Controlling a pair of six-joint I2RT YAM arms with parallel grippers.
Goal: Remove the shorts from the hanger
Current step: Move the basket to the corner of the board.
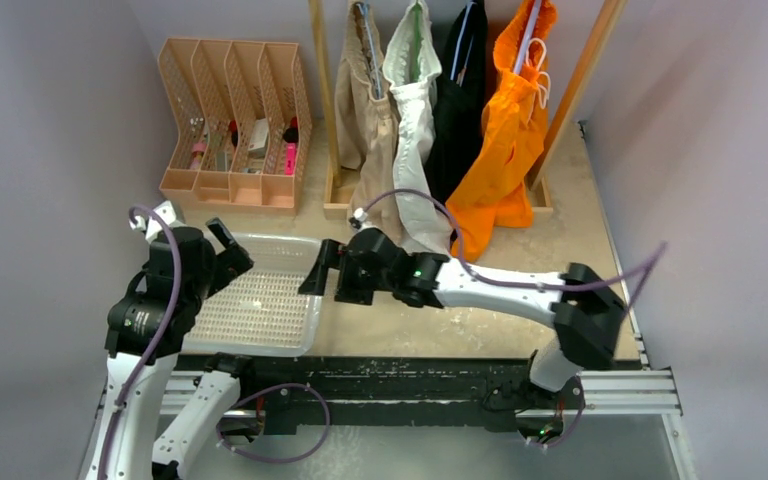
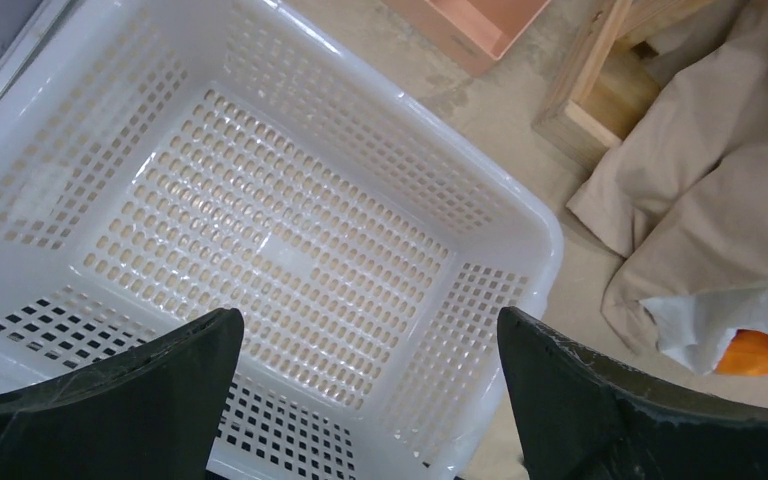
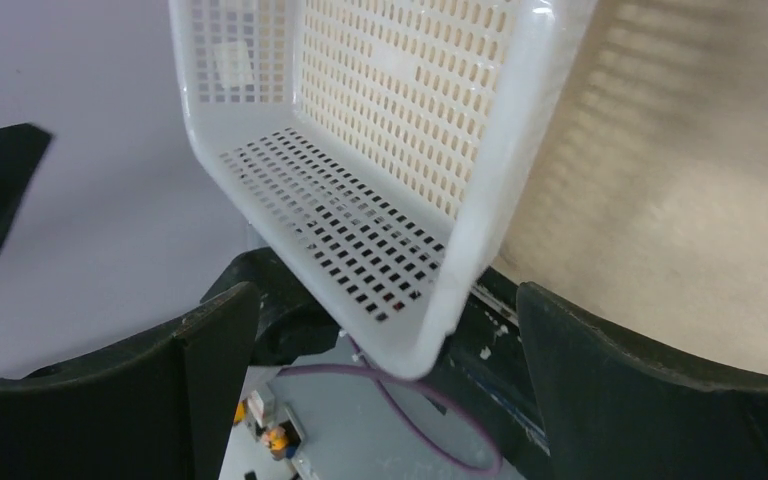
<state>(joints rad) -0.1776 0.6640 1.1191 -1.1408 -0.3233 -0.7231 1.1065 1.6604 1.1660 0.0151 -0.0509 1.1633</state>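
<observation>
Top view: all four pairs of shorts were hanging on the wooden rack at the back of the table, in order beige shorts, white shorts, black shorts, orange shorts. None was off yet. The white basket sat near the arms, and a peach file organizer stood left of the rack. Left fingers and right fingers were both raised by the basket, well apart from the cloth.

Step in hand, my read: reach for the first pair. The right arm is nearer the rack. Grab a thick fold near the waistband, not a loose leg, and pull along the hanger rather than straight down so the rack doesn't tip. I couldn't tell from this angle how the waistbands were fixed, probably clips.

Left wrist: left fingers were spread wide, holding nothing and touching nothing, hovering over the basket. The hems of the beige shorts and white shorts lay on the table just right of it, with a sliver of the orange shorts below.

Right wrist: right fingers were also fully spread and empty, pointed at the basket corner with no contact. No shorts in this view.
</observation>
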